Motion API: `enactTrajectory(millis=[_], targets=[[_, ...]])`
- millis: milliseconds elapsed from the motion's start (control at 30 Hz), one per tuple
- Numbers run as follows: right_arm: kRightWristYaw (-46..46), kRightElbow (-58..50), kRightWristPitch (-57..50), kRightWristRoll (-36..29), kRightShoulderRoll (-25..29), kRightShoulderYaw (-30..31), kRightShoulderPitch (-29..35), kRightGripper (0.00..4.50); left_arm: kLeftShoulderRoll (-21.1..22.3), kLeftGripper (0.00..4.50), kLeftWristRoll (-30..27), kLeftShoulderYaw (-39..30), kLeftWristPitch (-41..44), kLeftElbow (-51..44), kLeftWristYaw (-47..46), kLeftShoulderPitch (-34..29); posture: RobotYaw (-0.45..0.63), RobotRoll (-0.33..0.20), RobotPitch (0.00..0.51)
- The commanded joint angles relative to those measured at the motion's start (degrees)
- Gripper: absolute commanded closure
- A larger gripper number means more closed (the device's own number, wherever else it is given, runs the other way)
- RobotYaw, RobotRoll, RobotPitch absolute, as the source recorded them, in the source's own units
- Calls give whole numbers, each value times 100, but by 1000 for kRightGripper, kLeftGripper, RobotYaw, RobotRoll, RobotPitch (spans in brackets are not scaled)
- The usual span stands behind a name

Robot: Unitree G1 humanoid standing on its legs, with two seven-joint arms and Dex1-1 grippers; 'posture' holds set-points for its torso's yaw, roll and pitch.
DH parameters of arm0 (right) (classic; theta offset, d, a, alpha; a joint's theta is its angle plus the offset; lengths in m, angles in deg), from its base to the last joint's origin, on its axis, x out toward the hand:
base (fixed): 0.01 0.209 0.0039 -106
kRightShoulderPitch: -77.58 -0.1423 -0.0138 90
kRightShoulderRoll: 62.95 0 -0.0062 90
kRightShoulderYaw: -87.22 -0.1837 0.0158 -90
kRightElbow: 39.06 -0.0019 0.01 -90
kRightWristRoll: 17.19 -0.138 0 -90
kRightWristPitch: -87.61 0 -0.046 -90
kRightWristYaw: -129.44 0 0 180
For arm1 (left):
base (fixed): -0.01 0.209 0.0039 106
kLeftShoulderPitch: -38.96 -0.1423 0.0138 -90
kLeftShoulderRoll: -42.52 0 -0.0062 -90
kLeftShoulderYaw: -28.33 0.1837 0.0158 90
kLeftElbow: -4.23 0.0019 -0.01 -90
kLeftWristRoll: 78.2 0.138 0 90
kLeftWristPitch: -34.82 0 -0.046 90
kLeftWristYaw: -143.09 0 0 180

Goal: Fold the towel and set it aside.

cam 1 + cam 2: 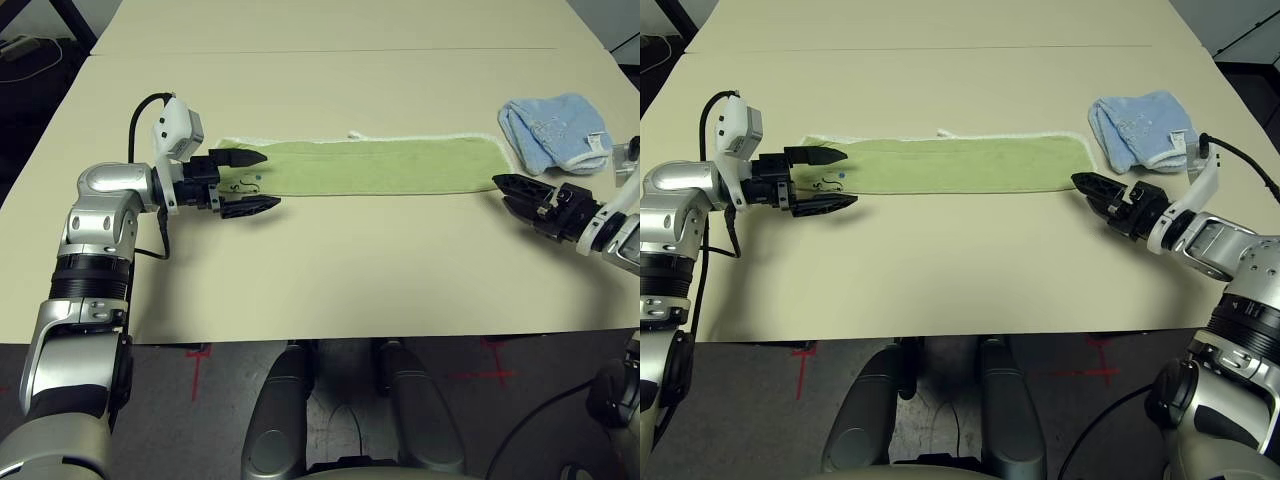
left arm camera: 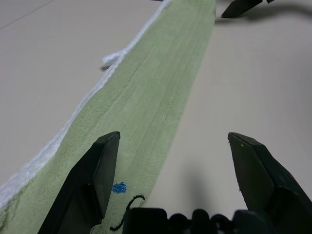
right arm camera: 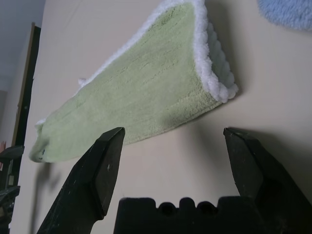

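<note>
**benchwatcher:** Looking at the towel (image 1: 370,166) right now, it's lying flat as a long narrow strip across the middle of the pale surface (image 1: 330,280), white stitched edging along its far side and round the right end. Little dark squiggle and a blue dot sit at the left end.

**gripfan:** And the jaws?

**benchwatcher:** Both released, spread wide, grasping nothing. Left gripper (image 1: 246,183) sits at the towel's left end, one finger over the cloth and the other over bare surface just beside the near edge. Right gripper (image 1: 1092,189) points at the right end, just off the corner, not touching it.

**gripfan:** Anything else around?

**benchwatcher:** A crumpled light blue cloth (image 1: 553,131) near the towel's right end, further back.
</note>
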Motion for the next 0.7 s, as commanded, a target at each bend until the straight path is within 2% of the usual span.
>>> enactTrajectory(millis=[33, 533, 633, 700], targets=[[222, 17, 220, 40, -113, -6, 31, 44, 18, 0, -42, 38, 60, -167, 10, -81, 54, 0, 257], [450, 438, 1134, 146, -332, 409, -133, 44, 64, 0, -28, 29, 159, -302, -5, -158, 60, 0, 260], [503, 434, 1159, 139, -323, 460, -93, 676, 70, 0, -22, 34, 159, -306, -5, -156, 59, 0, 259], [524, 431, 1168, 117, -315, 484, -77, 1388, 72, 0, -20, 36, 159, -303, -4, -153, 58, 0, 259]])
